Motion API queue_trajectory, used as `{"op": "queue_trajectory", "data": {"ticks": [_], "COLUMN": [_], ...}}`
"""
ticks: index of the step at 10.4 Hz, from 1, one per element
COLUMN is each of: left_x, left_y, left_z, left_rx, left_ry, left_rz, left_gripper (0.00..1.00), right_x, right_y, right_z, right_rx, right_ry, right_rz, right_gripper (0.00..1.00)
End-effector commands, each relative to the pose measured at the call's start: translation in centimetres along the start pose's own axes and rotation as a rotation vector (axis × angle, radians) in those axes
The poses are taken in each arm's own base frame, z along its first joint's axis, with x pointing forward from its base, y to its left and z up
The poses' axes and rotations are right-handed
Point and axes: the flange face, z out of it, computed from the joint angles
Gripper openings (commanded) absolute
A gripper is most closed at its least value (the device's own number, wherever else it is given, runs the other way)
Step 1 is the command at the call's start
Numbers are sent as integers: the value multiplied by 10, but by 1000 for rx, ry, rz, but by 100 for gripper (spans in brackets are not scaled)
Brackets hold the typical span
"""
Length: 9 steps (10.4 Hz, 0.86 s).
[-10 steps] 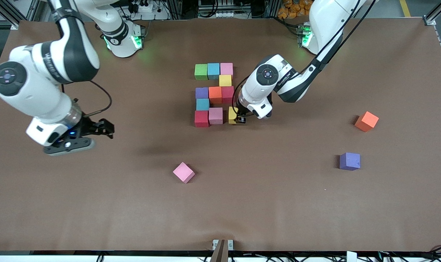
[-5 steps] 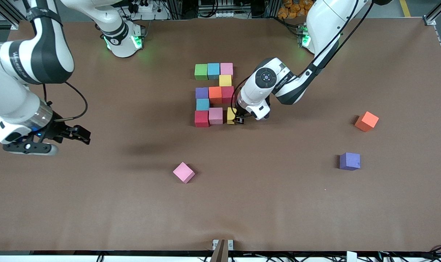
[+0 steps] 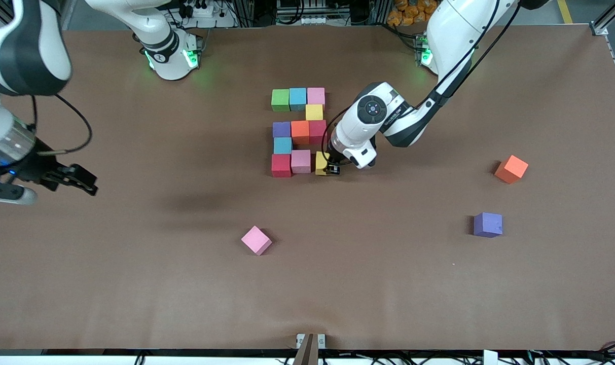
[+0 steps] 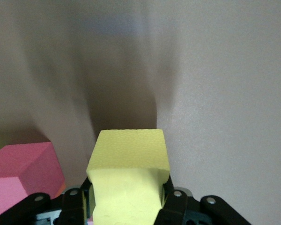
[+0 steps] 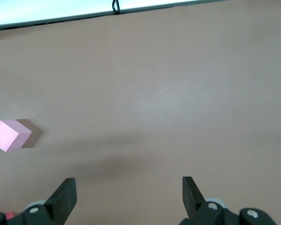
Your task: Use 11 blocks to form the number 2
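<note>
- Front view, nearest things first: a loose pink cube [image 3: 256, 240] sits alone closest to the camera, and a loose purple cube [image 3: 487, 224] and a loose orange cube [image 3: 511, 169] lie well apart toward the left arm's end of the table.
- Next comes the bottom row of the number 2 [image 3: 298, 132]: a red cube [image 3: 281, 165], a pink cube [image 3: 301, 161] touching it, then the yellow cube [image 3: 321, 162] pinched in the left gripper [image 3: 330, 168].
- That yellow cube looks just beside the pink one, at about its 3 o'clock on the view's face; whether the two faces touch or a thin gap remains, I cannot tell.
- Left wrist view shows the fingers [image 4: 173, 206] pressed onto opposite sides of the yellow cube [image 4: 129, 176], with the pink cube [image 4: 23, 176] close alongside.
- To my eye the coming move turns on that one seam: the cube has to sit flush at 9 o'clock against the pink neighbour before it is let go.
- Farther up the view, the remaining rows of the digit already stand in place: light blue, then purple, orange and red, then yellow, then green, blue and pink.
- Right gripper [image 3: 66, 177] hangs over bare table at the right arm's end, jaws spread wide and empty, still drawing back; the left arm is clearly the nearer one to the digit.
</note>
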Motion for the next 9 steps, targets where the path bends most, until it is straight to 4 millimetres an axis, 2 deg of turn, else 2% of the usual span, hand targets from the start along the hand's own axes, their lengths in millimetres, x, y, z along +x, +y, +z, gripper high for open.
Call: {"op": "queue_trajectory", "data": {"ticks": [1, 4, 9], "left_x": [-6, -5, -5], "left_y": [-3, -1, 2], "left_z": [8, 11, 14], "left_rx": [-10, -22, -26], "left_ry": [-3, -2, -8], "left_rz": [9, -8, -15], "left_gripper": [42, 42, 42], "right_x": [-13, -18, -13], "right_y": [16, 36, 41], "right_z": [-17, -18, -44], "right_rx": [3, 0, -4], "right_ry": [-8, -80, -122], "right_rz": [-32, -7, 4], "right_gripper": [100, 100, 100]}}
